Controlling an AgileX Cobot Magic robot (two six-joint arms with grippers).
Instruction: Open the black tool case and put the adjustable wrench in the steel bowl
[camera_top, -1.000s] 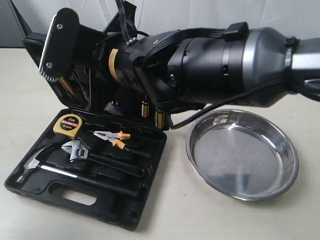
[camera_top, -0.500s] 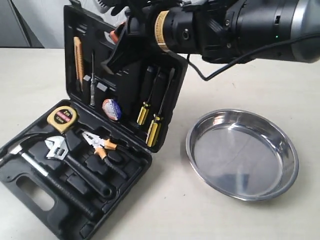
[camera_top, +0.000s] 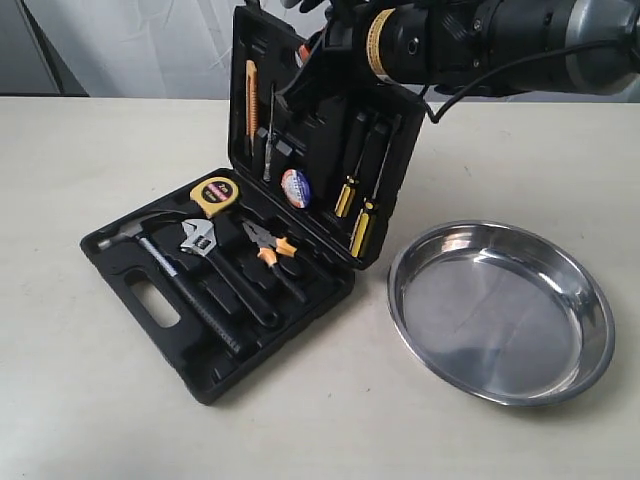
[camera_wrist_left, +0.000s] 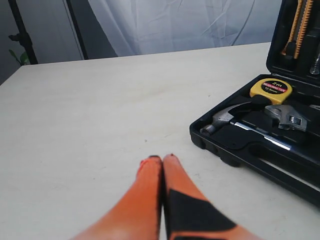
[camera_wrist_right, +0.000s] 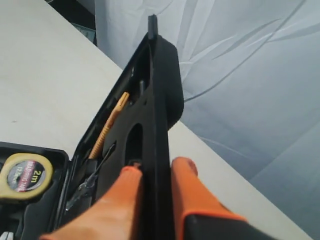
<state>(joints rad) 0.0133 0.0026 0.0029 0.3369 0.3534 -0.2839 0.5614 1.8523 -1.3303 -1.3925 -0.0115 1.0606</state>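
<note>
The black tool case (camera_top: 122, 265) lies open on the table, its lid (camera_top: 330, 135) standing upright. My right gripper (camera_wrist_right: 157, 170) is slightly open around the lid's (camera_wrist_right: 161, 100) top edge, one orange finger on each side. The adjustable wrench (camera_top: 203, 240) rests in its slot in the base between the hammer (camera_top: 165, 262) and the orange-handled pliers (camera_top: 270, 248); its silver head (camera_wrist_left: 286, 116) also shows in the left wrist view. The steel bowl (camera_top: 500, 320) sits to the right of the case with nothing in it. My left gripper (camera_wrist_left: 162, 160) hovers shut over bare table, left of the case.
A yellow tape measure (camera_top: 214, 195) lies in the base near the hinge. Screwdrivers (camera_top: 356, 205), a utility knife (camera_top: 251, 95) and a tape roll (camera_top: 296, 187) sit in the lid. My right arm (camera_top: 480, 40) spans the top of the scene above the lid.
The lid has swung from part open to upright. The whole case has slid right and turned towards the bowl. My right arm has drawn back to the upper right.
</note>
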